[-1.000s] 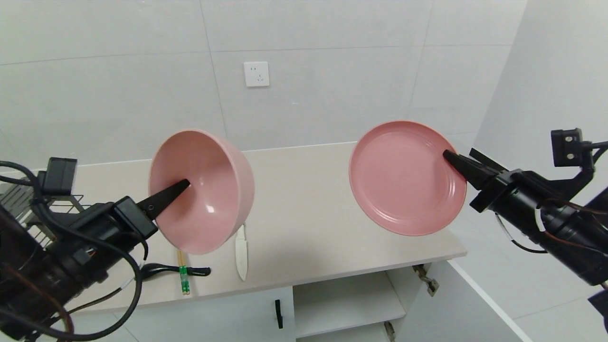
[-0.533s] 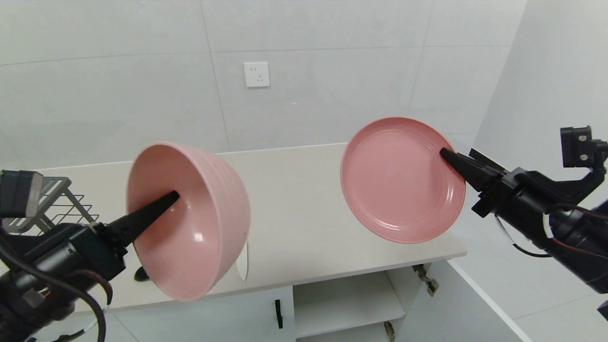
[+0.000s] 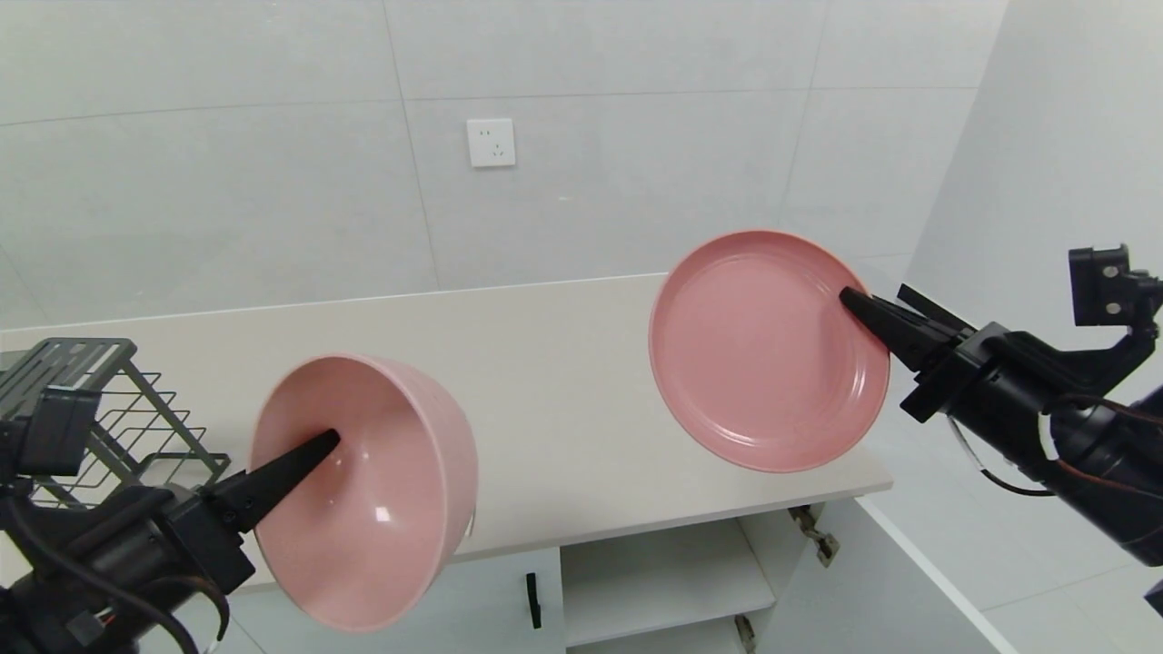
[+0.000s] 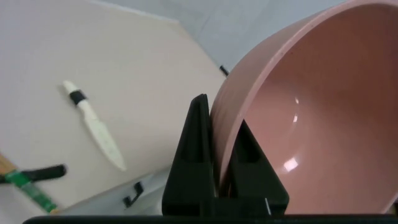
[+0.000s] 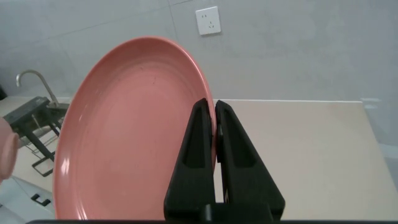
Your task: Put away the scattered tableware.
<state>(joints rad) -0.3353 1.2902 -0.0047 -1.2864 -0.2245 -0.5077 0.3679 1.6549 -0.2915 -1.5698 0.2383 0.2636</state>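
Note:
My left gripper [image 3: 323,440] is shut on the rim of a pink bowl [image 3: 372,490], held tipped on its side over the counter's front left edge. The left wrist view shows the fingers [image 4: 199,134] pinching the bowl's [image 4: 311,112] wall. My right gripper [image 3: 854,300] is shut on the rim of a pink plate [image 3: 763,350], held nearly upright above the counter's right end. In the right wrist view the plate [image 5: 124,130] shows its face at an angle, its rim in the gripper [image 5: 213,104]. A white knife [image 4: 93,124], chopsticks [image 4: 28,183] and a black-handled utensil [image 4: 37,173] lie on the counter.
A dark wire dish rack [image 3: 91,400] stands at the counter's [image 3: 563,363] left end, with a faucet [image 5: 31,78] behind it. Below the counter, a cabinet stands open with a white shelf [image 3: 663,581]. The open door [image 3: 899,563] juts out at the right.
My left gripper has carried the bowl down and toward the counter's front edge, uncovering the dish rack. The plate in the right gripper has drifted slightly left.

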